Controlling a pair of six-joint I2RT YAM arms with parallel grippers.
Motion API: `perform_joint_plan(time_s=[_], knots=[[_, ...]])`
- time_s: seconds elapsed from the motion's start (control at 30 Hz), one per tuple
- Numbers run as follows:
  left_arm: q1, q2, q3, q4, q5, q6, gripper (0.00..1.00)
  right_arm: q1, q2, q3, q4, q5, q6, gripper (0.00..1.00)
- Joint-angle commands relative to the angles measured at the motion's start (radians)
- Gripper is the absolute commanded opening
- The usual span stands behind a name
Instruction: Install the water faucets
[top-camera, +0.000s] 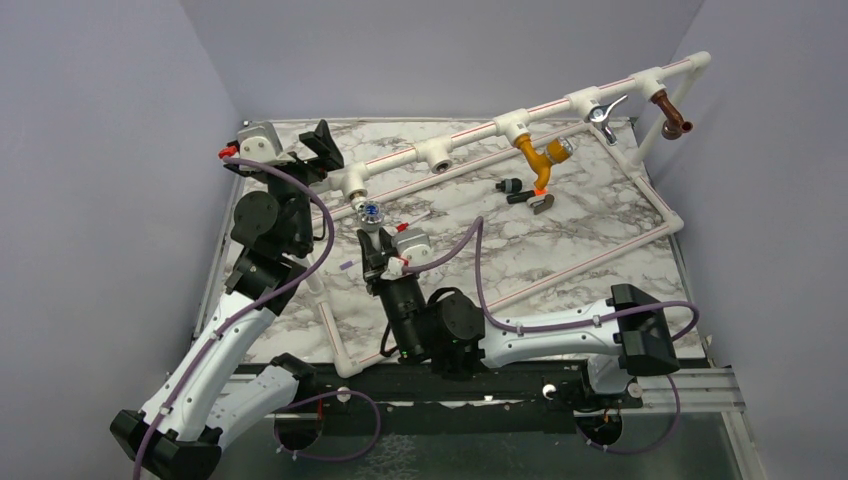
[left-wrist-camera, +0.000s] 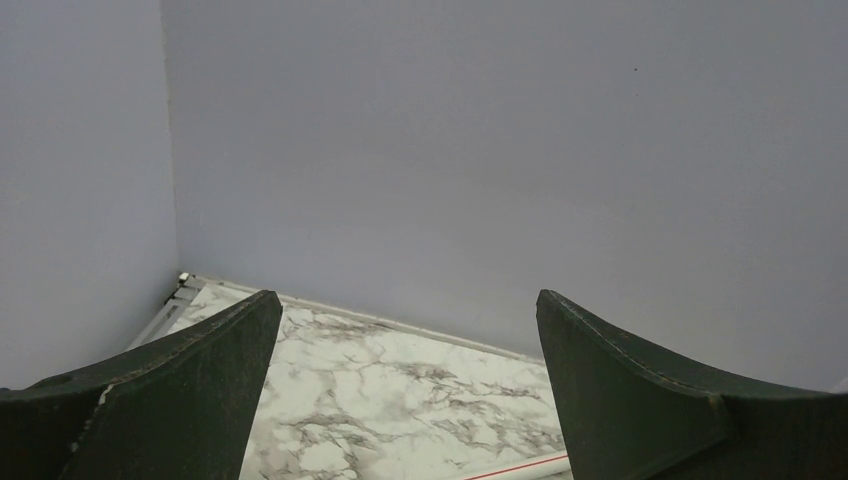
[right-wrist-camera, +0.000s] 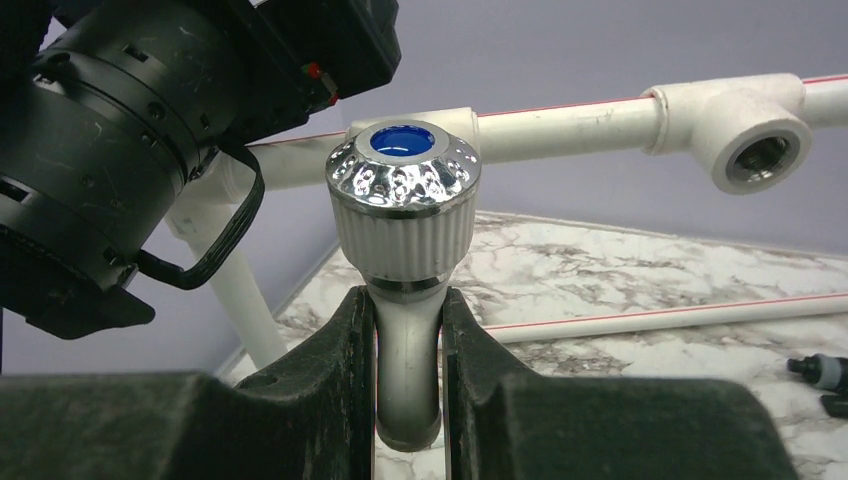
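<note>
Tabletop (top-camera: 590, 215) marbled, walls (top-camera: 100, 150) lilac.

My top cam looks down on table (top-camera: 600, 230); left wrist faces wall (left-wrist-camera: 450, 150) beyond left pincer (left-wrist-camera: 408, 296); right wrist, close, shares pipe frame (right-wrist-camera: 560, 118) with top.

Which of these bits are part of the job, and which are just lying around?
Part of the job: white faucet in the right gripper; mustard-yellow faucet, chrome-levered faucet and brown faucet on the pipe frame; black-and-orange faucet, loose on the table.
Just there: purple cables; the open, empty left gripper.
</note>
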Motion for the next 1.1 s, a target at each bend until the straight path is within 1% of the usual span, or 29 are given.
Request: perform_joint_plan(time_s=[0.0,0.1,0.17,0.3,0.53,0.67,0.83,1.07], knots=[[0.005,-0.038,-0.048,-0.146,-0.115,0.025,0.99,-0.002,0.021,-0.003,0.102,0.009,0.189,0.01],[0.005,-0.043,-0.049,-0.144,-0.115,0.027,0.99,-0.003,0.028,-0.01,0.162,0.057,0.239,0.01],[0.005,-0.045,-0.051,-0.141,-0.116,0.026,0.99,-0.003,0.025,-0.018,0.158,0.073,0.306,0.01],[0.005,-0.05,-0.053,-0.138,-0.115,0.026,0.99,-0.006,-0.001,-0.036,0.066,0.084,0.534,0.01],[0.005,-0.057,-0.058,-0.133,-0.116,0.027,0.99,-0.02,-0.047,-0.071,-0.096,0.051,0.915,0.01],[0.005,-0.057,-0.059,-0.129,-0.115,0.026,0.99,-0.035,-0.075,-0.104,-0.107,0.041,1.059,0.01],[0.005,-0.058,-0.059,-0.129,-0.113,0.027,0.99,-0.046,-0.099,-0.115,-0.217,0.03,1.284,0.01],[0.005,-0.063,-0.062,-0.127,-0.115,0.027,0.99,-0.051,-0.13,-0.129,-0.291,0.011,1.489,0.01]])
